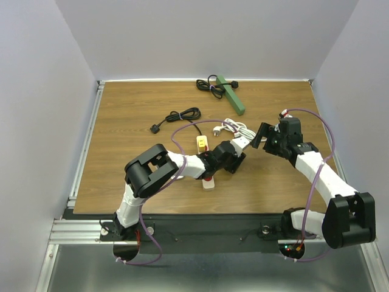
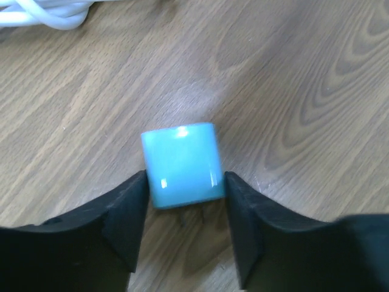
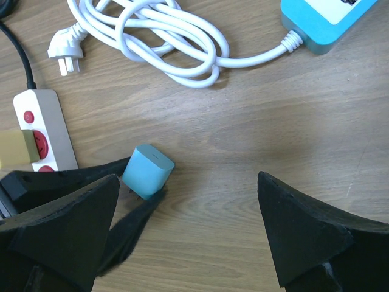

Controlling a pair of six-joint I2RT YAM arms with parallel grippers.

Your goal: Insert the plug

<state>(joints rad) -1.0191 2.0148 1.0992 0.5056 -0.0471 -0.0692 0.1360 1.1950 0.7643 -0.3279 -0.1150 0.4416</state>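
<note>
Two black fingers (image 2: pixel 124 219) flank the blue plug (image 2: pixel 182 164), which lies on the wooden table (image 2: pixel 316 91). The left wrist view shows the left gripper (image 2: pixel 185 177) partly closed, with one tip against each side of the cube's near half. The right wrist view gives the same grip from the side, and adds what the left one leaves out. There the plug sits just right of a white power strip (image 3: pixel 44 125) with red switches, which has a yellow plug (image 3: pixel 15 149) seated in it. Farther off lie a coiled white cable (image 3: pixel 158 42) and the teal strip (image 3: pixel 322 21) it runs to. That view also shows the right gripper (image 3: pixel 188 179) spread wide and holding nothing above the wood. From overhead the blue plug is hidden under the left arm's wrist. Only that view shows a black cable (image 1: pixel 179 115) and a green strip (image 1: pixel 232 96) farther back on the table.
</note>
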